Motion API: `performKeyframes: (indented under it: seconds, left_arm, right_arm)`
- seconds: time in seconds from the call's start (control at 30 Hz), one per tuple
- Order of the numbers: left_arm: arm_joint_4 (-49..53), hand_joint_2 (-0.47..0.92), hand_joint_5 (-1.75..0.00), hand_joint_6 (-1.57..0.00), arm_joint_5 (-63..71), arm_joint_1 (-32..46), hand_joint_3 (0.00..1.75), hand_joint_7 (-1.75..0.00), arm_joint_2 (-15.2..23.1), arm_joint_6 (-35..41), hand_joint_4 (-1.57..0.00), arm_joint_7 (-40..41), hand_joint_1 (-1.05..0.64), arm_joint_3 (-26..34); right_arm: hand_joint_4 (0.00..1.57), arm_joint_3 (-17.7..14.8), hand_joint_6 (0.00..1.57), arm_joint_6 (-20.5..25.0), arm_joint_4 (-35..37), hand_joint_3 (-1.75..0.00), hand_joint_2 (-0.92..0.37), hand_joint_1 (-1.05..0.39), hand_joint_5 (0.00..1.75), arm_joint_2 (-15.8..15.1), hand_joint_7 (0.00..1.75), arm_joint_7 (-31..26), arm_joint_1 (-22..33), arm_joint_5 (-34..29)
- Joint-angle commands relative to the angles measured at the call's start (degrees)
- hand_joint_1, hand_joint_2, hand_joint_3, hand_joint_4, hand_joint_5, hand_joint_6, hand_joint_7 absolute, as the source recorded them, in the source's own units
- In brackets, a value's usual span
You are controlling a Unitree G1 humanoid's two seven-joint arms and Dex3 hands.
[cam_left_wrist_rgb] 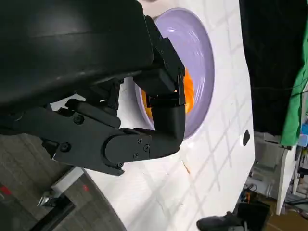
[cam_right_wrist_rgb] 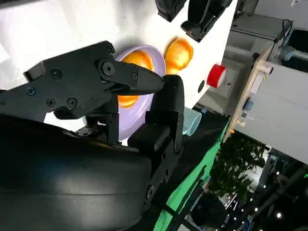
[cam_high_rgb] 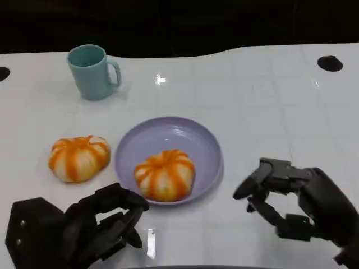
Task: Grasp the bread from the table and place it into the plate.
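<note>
One bread [cam_high_rgb: 165, 175] already sits in the plate [cam_high_rgb: 190, 136]; the other bread [cam_high_rgb: 79, 157] lies on the table [cam_high_rgb: 258, 106] just left of the plate. Your left hand [cam_high_rgb: 84, 230] and right hand [cam_high_rgb: 297, 204] hold nothing, fingers loosely curled; approach with the left from above, closing gently

text: none legible | labels/brands/numbers: none legible | checked: teal ceramic mug [cam_high_rgb: 93, 71], round lilac plate [cam_high_rgb: 193, 140], orange-and-white striped bread rolls [cam_high_rgb: 164, 175], white tiled counter [cam_high_rgb: 263, 101], red round button on a grey box [cam_right_wrist_rgb: 216, 75] – all plain or too blurred to read
</note>
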Motion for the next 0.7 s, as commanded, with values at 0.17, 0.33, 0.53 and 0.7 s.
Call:
performKeyframes:
  seconds: [0.17,0.33,0.53,0.7]
  left_arm:
    - [0.4,0.92,-1.74,-0.67,-0.7,0.1,0.42,-1.24,0.9,-0.4,-0.62,-0.3,-0.45,0.9]
    - [0.7,0.92,-1.73,-0.67,-0.5,0.0,0.41,-1.23,1.1,-0.8,-0.62,-0.6,-0.45,0.9]
    - [0.5,0.92,-1.72,-0.67,-0.6,0.4,0.41,-1.23,1.0,-1.1,-0.62,-0.4,-0.45,1.0]
    - [0.4,0.92,-1.72,-0.66,-0.8,0.5,0.41,-1.23,1.1,-0.9,-0.62,-0.4,-0.45,1.2]
  right_arm:
    - [0.63,-2.3,0.61,8.9,-7.9,-0.8,-0.71,-0.27,1.67,-1.2,1.4,0.9,6.3,3.8]
    - [0.65,-2.5,0.6,7.9,-6.5,-0.8,-0.74,-0.31,1.74,-0.5,1.46,0.4,7.1,3.1]
    - [0.71,-2.6,0.64,1.4,-0.6,-0.86,-0.71,-0.32,1.75,-0.8,1.49,-0.3,6.5,0.0]
    - [0.77,-2.5,0.66,-1.2,3.5,-0.89,-0.7,-0.33,1.75,-0.4,1.49,-1.4,5.8,-1.5]
